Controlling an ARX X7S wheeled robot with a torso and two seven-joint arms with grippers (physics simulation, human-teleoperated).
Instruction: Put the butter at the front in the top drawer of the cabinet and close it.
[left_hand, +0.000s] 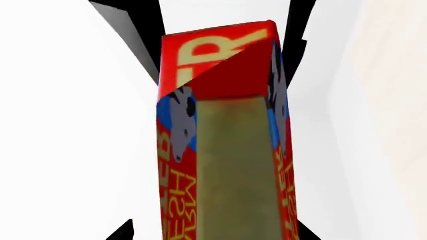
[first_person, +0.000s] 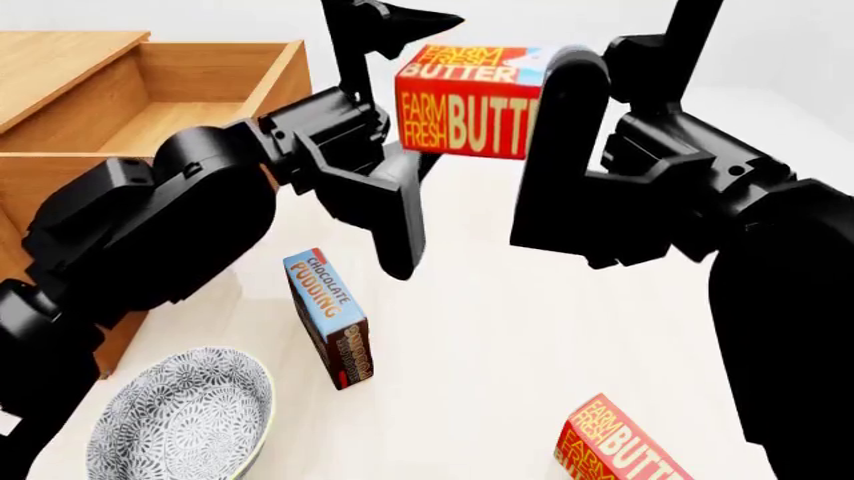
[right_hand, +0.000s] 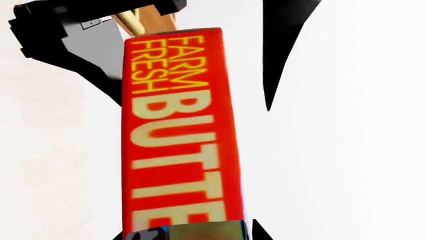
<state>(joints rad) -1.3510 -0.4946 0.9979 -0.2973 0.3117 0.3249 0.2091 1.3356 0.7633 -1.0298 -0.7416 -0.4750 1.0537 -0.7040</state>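
A red-orange butter carton is held in the air, right of the open top drawer of the wooden cabinet. My right gripper is shut on its right end; the right wrist view shows the carton running out from the jaws. My left gripper is open, one finger above and one below the carton's left end. In the left wrist view the carton sits between the jaws with gaps at both sides. A second, identical butter carton lies on the white table at the front right.
A blue chocolate pudding box stands on the table under the left arm. A patterned grey bowl sits at the front left, beside the cabinet's side. The drawer's inside looks empty. The lower drawers are out of view.
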